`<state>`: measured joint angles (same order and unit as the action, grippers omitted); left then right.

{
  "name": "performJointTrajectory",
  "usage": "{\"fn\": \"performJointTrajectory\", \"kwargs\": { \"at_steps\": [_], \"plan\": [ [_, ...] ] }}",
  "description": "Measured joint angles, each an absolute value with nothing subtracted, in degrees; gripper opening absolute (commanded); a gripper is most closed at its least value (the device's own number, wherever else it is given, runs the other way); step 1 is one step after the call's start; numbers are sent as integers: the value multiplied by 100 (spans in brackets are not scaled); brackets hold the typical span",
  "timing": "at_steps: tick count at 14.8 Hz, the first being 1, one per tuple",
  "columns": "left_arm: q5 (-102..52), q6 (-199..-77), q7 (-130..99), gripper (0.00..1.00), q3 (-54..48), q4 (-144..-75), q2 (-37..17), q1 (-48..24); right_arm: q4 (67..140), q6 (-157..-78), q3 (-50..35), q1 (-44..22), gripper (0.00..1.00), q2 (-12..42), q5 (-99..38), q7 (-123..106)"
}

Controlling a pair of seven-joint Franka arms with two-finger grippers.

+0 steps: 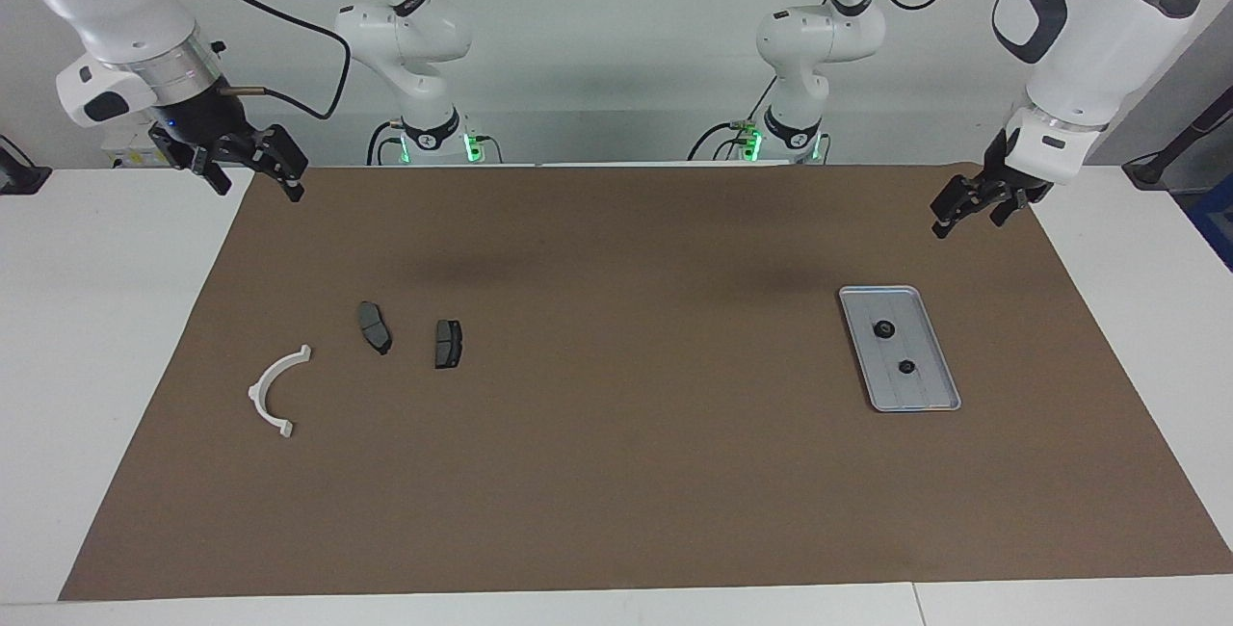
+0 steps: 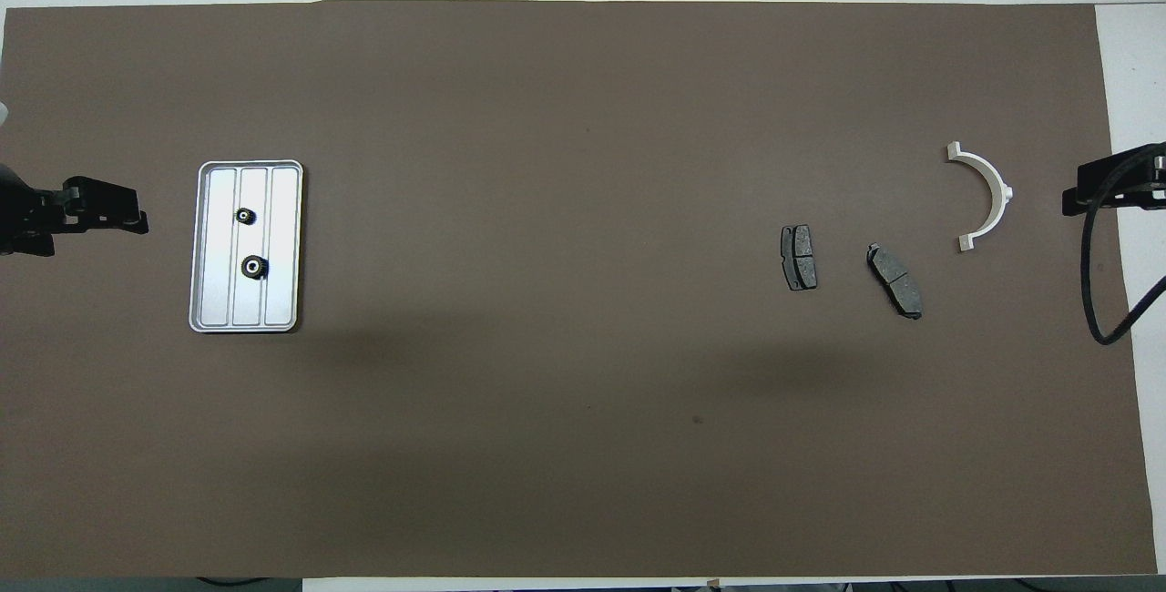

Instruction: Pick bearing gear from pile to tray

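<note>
A brown mat on a white table — a black cable at its edge.

A white bench is covered almost wholly by a brown mat. On the mat, at centre right of the facing view, lies a light-grey tray. At centre left lie two dark brake pads and, lower left of them, a white curved bracket.
</note>
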<state>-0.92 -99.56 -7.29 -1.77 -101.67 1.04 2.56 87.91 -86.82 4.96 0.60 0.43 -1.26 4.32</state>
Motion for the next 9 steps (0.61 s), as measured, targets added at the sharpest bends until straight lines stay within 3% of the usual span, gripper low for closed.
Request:
{"fn": "performJointTrajectory", "kwargs": {
  "at_steps": [9],
  "plan": [
    [-95,-9939,-722,100,-292,-10129,103,250,8791,-8669,496,60,100,43,-126,432]
  ]
}}
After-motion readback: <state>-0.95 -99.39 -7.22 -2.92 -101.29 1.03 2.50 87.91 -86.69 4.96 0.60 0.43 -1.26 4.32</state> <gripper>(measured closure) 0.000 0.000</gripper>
